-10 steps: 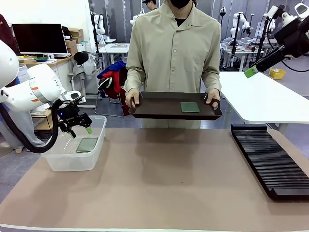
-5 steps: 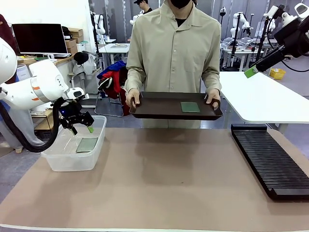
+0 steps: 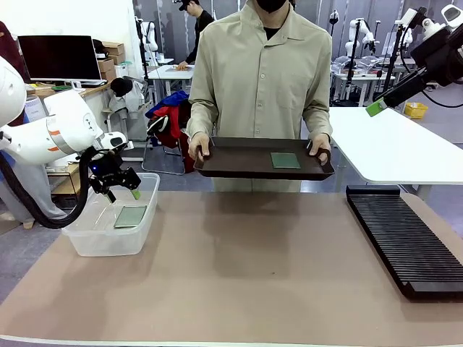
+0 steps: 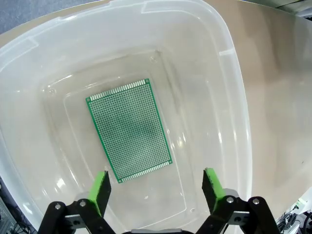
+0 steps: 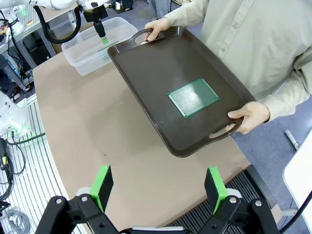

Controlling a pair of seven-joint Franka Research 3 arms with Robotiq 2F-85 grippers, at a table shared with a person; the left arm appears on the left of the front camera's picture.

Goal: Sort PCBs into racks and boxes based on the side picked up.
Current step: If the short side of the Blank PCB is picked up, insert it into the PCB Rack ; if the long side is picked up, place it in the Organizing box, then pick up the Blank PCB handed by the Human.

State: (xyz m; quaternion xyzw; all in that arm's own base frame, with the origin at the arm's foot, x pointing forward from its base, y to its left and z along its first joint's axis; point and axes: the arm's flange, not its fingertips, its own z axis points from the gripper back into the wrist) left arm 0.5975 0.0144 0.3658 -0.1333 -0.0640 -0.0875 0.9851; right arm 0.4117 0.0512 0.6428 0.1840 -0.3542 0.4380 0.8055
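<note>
One green PCB (image 4: 129, 129) lies flat on the bottom of the clear box (image 4: 234, 87), which stands at the table's left (image 3: 87, 242). My left gripper (image 4: 156, 181) hangs open just above the box (image 3: 119, 186), holding nothing. A second PCB (image 3: 284, 160) rests on a dark brown tray (image 3: 239, 165) that a person holds in both hands at the far edge. My right gripper (image 5: 158, 179) is open and empty, high to the right of that tray (image 5: 156, 63) and its PCB (image 5: 193, 97). The long black rack (image 3: 405, 242) lies at the table's right.
The person's hands (image 5: 248, 114) grip the tray's handles. A white table (image 3: 398, 144) stands behind the rack. The brown tabletop (image 3: 246, 275) is bare between box and rack.
My left arm has lifted slightly above the box. The PCB in the box, the tray and the right arm have stayed put.
</note>
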